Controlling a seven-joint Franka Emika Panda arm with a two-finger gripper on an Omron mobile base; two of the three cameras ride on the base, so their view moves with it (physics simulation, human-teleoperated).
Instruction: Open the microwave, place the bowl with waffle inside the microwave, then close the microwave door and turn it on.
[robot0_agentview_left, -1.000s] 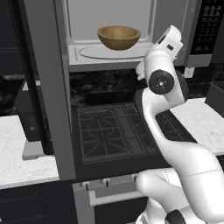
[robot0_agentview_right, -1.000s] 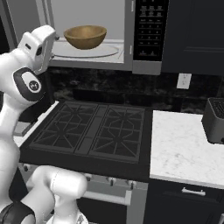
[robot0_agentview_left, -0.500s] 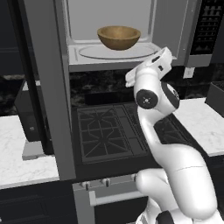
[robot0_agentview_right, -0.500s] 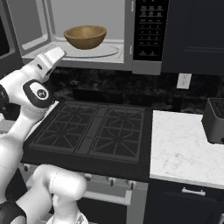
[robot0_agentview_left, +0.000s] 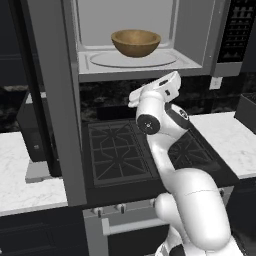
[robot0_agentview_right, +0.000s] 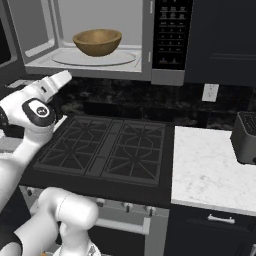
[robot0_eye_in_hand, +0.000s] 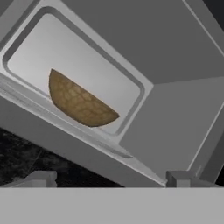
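Below me sits the black gas stove (robot0_agentview_right: 102, 147) — the marble counter (robot0_agentview_right: 212, 172) adjoins its right side, carrying a dark boxy appliance (robot0_agentview_right: 246, 137), perhaps a toaster. A wall outlet (robot0_agentview_right: 210, 92) hangs just past the stove's right end.

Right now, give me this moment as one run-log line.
bowl: inside microwave, on turntable | microwave door: open | pincer: open, empty, below the cavity | remaining: close door, turn on
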